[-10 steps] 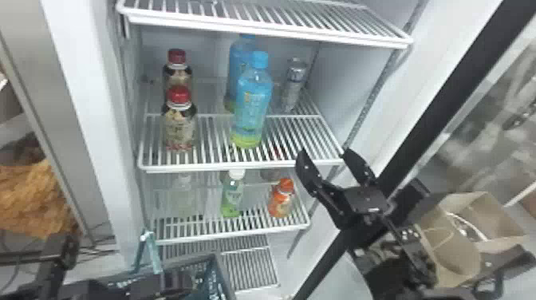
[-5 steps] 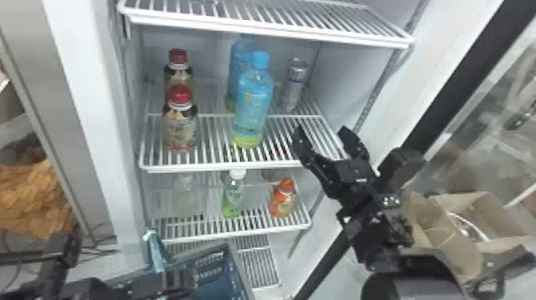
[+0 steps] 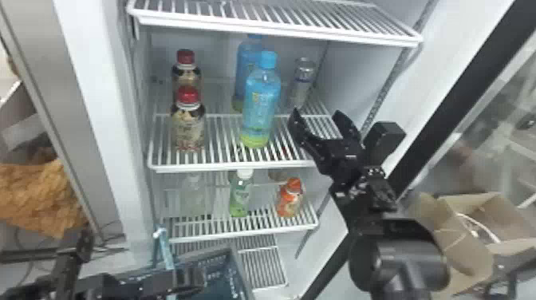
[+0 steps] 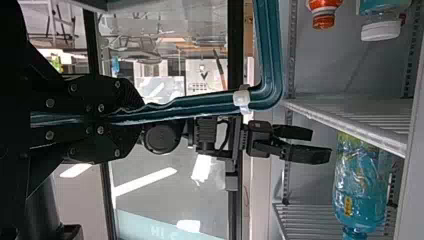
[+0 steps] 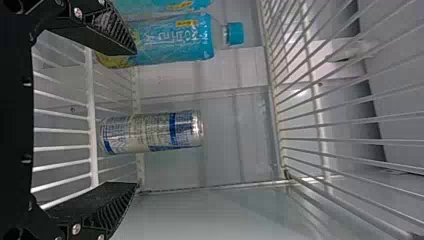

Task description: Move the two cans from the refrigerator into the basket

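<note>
Right gripper is wide apart, a clear gap between its two fingers; it sits over the middle shelf, near that shelf's front right corner; the can stands upright toward the shelf's back right corner, just beyond the tips, and in the right wrist view it lines up with the gap, untouched; left gripper is clamped on the rim of the basket, seen best in the left wrist view.

Can is a thin metal cylinder, silver with blue bands, shiny end; shelf is white coated wire, parallel bars; the two blue bottles are clear plastic with glossy printed wrap, front one near the shelf's front edge, left of the can; two red-capped bottles stand one behind the other by the left edge; green bottle and orange bottle stand on the shelf below, orange one toward its right edge; basket is dark teal plastic, slotted wall, ridged rim; right gripper's inner pads are ribbed, black.

Vs the earlier frames: right gripper has moved deeper, closer to the can; basket corner has shifted right since the first; bottles and can haven't moved.
</note>
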Robot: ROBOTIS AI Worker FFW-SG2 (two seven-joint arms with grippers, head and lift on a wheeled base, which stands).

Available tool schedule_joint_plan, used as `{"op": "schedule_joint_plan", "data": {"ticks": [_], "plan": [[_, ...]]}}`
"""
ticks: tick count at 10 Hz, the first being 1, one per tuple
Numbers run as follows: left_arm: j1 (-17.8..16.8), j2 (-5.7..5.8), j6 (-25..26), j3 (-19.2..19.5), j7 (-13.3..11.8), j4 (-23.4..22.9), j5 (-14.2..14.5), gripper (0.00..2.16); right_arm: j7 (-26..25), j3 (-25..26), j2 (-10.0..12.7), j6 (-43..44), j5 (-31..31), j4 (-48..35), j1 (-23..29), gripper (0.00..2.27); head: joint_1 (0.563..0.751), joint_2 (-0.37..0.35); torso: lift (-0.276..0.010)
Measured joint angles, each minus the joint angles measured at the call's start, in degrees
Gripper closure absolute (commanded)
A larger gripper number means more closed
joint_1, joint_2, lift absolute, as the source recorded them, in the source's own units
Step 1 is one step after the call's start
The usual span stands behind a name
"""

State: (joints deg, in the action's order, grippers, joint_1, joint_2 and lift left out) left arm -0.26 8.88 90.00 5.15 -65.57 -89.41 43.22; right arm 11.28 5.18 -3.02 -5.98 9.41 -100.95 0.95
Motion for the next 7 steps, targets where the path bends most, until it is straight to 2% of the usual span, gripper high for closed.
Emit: {"op": "schedule_joint_plan", "data": {"ticks": [7], "plan": [[-0.5, 0.44, 0.0, -0.6, 0.0, 0.4, 0.5, 1.19, -2.8, -2.1, -0.8, -0.1, -2.1, 14.5, -13.9, 0.13, 0.695, -0.229, -0.025]]}}
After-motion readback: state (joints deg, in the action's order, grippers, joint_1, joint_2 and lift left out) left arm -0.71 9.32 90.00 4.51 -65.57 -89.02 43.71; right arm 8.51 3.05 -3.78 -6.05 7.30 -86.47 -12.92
